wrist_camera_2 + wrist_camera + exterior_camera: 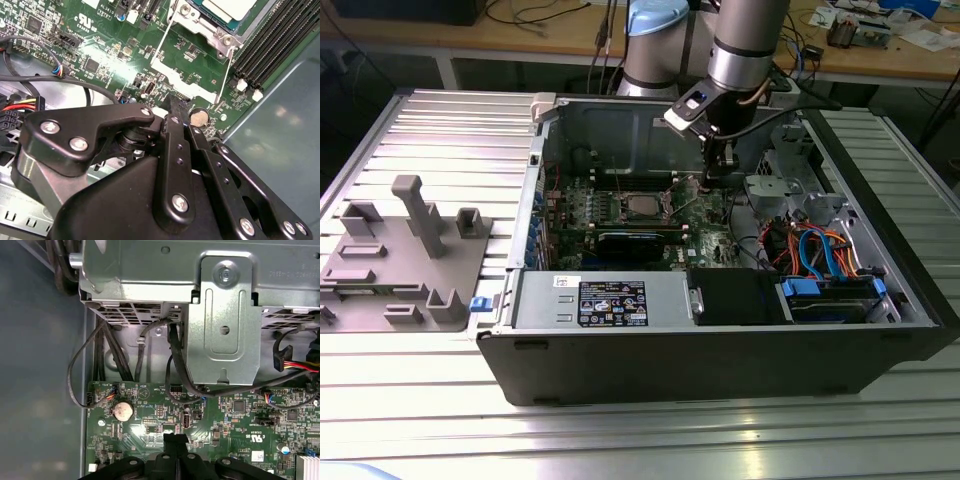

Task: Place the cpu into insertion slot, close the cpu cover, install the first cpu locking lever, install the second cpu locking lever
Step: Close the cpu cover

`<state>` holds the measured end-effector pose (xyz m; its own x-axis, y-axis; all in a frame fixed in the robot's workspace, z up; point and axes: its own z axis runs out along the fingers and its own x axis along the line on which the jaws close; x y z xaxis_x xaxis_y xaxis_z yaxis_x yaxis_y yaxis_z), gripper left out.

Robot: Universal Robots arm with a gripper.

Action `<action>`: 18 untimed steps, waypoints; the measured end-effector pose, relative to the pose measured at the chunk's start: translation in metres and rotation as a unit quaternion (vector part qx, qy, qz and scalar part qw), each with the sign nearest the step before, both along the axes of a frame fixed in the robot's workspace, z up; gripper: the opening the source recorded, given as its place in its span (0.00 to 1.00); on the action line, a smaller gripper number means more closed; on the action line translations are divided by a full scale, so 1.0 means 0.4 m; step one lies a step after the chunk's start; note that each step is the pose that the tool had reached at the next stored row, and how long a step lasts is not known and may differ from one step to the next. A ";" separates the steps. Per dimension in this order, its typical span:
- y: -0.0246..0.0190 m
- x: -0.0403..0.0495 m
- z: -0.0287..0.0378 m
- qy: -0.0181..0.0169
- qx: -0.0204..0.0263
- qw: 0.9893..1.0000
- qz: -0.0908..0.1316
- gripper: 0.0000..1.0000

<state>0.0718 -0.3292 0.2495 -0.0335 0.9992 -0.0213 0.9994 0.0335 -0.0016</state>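
I log the gripper (178,106) narrow, fingers drawn together on nothing visible, low over the green board by the coin cell (200,118); the cpu (642,207) lies in the insertion slot (194,18), near the exterior view's middle.

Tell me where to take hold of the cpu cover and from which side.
I'd grip the cpu cover by its broad free-edge strip, the end farthest from the cpu. The side rails are thin and the centre is cut out. Come from the side away from the cpu, where the gripper is.
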 end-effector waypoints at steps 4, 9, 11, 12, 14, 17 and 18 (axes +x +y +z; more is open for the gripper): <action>0.000 -0.001 -0.001 0.000 0.000 1.000 0.000 0.11; 0.000 -0.010 -0.002 0.000 0.000 1.000 0.000 0.11; 0.000 -0.014 -0.002 0.000 0.000 1.000 0.000 0.11; 0.000 -0.015 -0.002 0.000 0.000 1.000 0.000 0.11; 0.000 -0.018 -0.002 0.000 0.000 1.000 0.000 0.11; 0.000 -0.020 -0.002 0.000 0.000 1.000 0.000 0.11; 0.000 -0.021 -0.002 0.000 0.000 1.000 0.000 0.11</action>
<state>0.0632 -0.3292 0.2488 -0.0336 0.9992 -0.0214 0.9994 0.0336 -0.0016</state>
